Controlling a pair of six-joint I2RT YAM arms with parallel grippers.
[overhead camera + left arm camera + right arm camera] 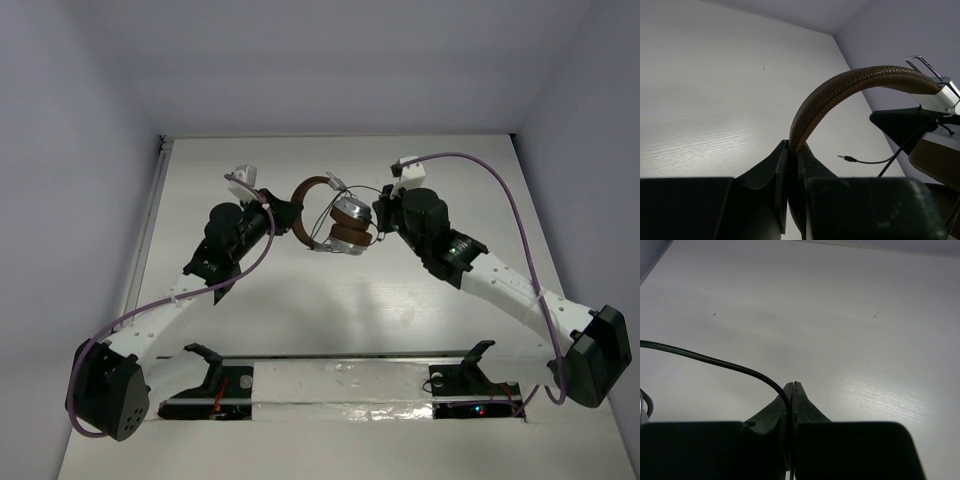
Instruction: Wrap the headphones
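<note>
The headphones [345, 222] are held up above the middle of the table, with silver ear cups and brown pads. My left gripper [289, 215] is shut on the brown headband [840, 87], which arches up and right out of the jaws. My right gripper [381, 217] is shut on the thin dark cord [715, 361], which runs from the jaws off to the left. The cord's plug [846, 158] hangs free past the headband. The ear cups [940, 97] show at the right edge of the left wrist view.
The white table [340, 300] has grey walls behind and at both sides. A silver rail with black brackets [340, 360] runs along the near edge between the arm bases. Purple robot cables [500, 190] loop over each arm.
</note>
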